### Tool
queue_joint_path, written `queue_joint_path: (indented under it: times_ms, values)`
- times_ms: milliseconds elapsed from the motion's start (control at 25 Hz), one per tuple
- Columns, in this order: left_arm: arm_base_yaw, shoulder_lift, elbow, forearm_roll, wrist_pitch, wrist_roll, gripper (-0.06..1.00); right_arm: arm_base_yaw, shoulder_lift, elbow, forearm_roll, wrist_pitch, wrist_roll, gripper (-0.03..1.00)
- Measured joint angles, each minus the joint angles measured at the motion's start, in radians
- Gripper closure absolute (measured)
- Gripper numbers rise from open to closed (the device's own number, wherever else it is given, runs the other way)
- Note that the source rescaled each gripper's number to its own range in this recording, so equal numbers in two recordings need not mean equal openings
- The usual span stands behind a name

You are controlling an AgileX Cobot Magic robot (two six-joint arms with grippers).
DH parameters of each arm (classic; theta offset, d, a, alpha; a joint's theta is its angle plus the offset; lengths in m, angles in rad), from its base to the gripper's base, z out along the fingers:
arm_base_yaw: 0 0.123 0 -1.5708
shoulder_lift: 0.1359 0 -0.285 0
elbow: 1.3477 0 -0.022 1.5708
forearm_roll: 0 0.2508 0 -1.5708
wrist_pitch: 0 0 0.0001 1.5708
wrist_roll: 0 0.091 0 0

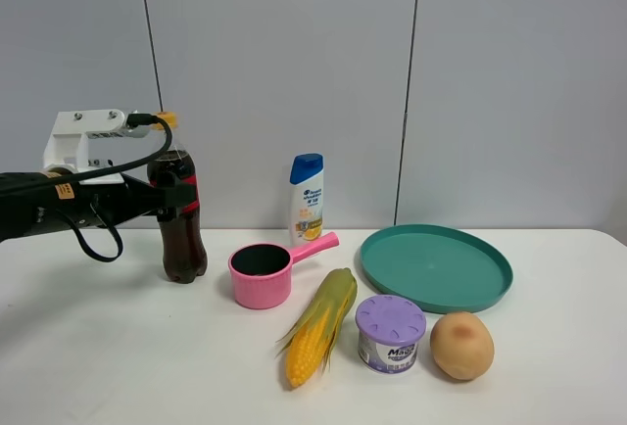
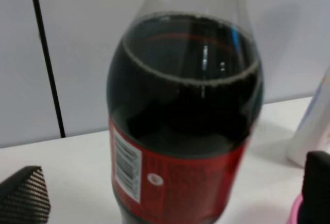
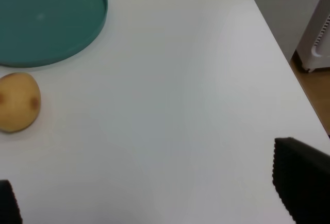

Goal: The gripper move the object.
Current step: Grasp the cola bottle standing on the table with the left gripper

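Note:
The cola bottle point(image 1: 182, 219) stands upright on the white table at the left, with dark liquid, a red label and a yellow-orange cap. My left gripper point(image 1: 167, 202) reaches in from the left at label height. In the left wrist view the bottle point(image 2: 180, 131) fills the frame between the two dark fingertips point(image 2: 23, 193), which stand apart from its sides, so the left gripper point(image 2: 170, 195) is open around it. My right gripper point(image 3: 154, 198) is open and empty above bare table; it is out of the exterior high view.
A pink pot point(image 1: 263, 273), a white shampoo bottle with blue cap point(image 1: 307, 198), a corn cob point(image 1: 319, 325), a purple-lidded tub point(image 1: 391, 333), a potato point(image 1: 461, 345) and a teal plate point(image 1: 436, 266) lie to the bottle's right. The table's right edge point(image 3: 289, 64) shows in the right wrist view.

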Motion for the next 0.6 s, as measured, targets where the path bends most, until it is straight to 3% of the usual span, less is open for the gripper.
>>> queue_joint_path:
  times_ms: [600]
  values:
    - [0.0,0.016,-0.083,0.011,0.018,0.0,-0.06,0.0,0.0,0.0,0.0,0.0,0.0,-0.03]
